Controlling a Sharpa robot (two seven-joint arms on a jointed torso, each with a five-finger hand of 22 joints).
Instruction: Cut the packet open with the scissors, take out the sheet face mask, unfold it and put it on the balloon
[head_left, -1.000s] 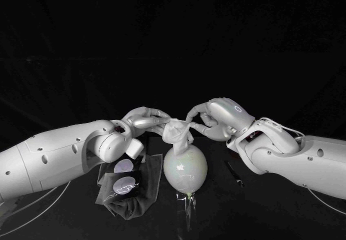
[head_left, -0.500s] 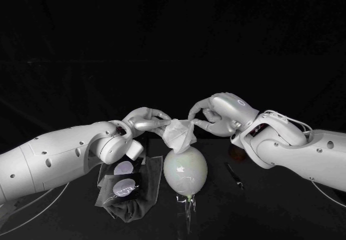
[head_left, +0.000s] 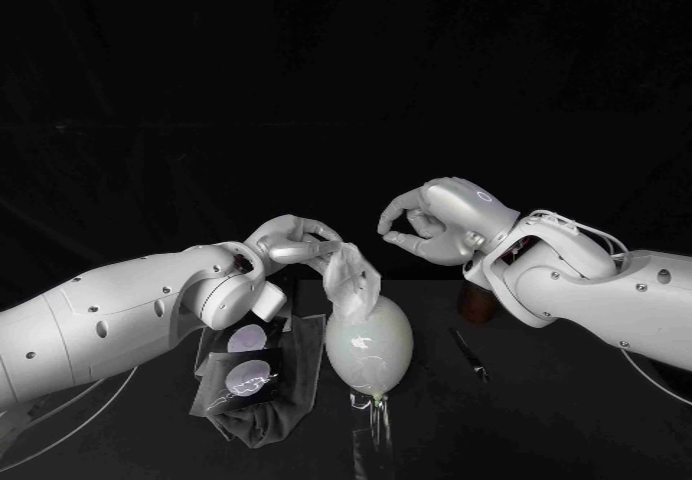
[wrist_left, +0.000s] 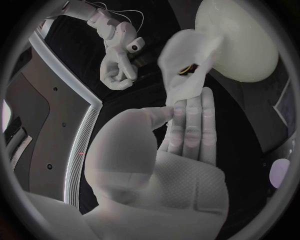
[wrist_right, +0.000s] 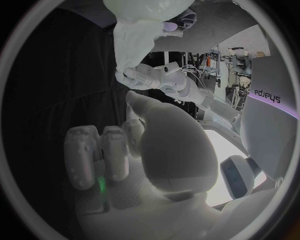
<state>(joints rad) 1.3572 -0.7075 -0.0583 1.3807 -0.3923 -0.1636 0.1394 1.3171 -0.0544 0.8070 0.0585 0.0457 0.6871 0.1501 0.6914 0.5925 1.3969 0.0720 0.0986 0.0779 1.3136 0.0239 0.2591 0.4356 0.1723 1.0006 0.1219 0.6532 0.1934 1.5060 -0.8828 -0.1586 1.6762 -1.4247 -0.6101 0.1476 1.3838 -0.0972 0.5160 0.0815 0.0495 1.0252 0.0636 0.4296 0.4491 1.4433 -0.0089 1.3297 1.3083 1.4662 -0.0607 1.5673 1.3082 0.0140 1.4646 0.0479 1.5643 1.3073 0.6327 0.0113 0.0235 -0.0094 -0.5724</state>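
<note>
The white sheet mask (head_left: 349, 280) hangs crumpled from my left hand (head_left: 296, 245), which pinches its upper edge between thumb and fingers (wrist_left: 187, 117). Its lower part drapes onto the top of the pale balloon (head_left: 369, 345), which lies on the table. In the left wrist view the mask (wrist_left: 187, 65) sits against the balloon (wrist_left: 240, 40). My right hand (head_left: 430, 220) hovers to the right of the mask, apart from it, fingers curled in and holding nothing (wrist_right: 144, 145). The black cut packet (head_left: 248, 370) lies under my left forearm.
The scissors (head_left: 469, 352) lie on the black table right of the balloon, below my right forearm. A dark brownish object (head_left: 476, 300) stands behind them near my right wrist. The packet's dark wrapping spreads close to the balloon's left side.
My right hand has let go of the mask and drawn up and to the right. The mask has sagged down onto the balloon, still held by my left hand.
</note>
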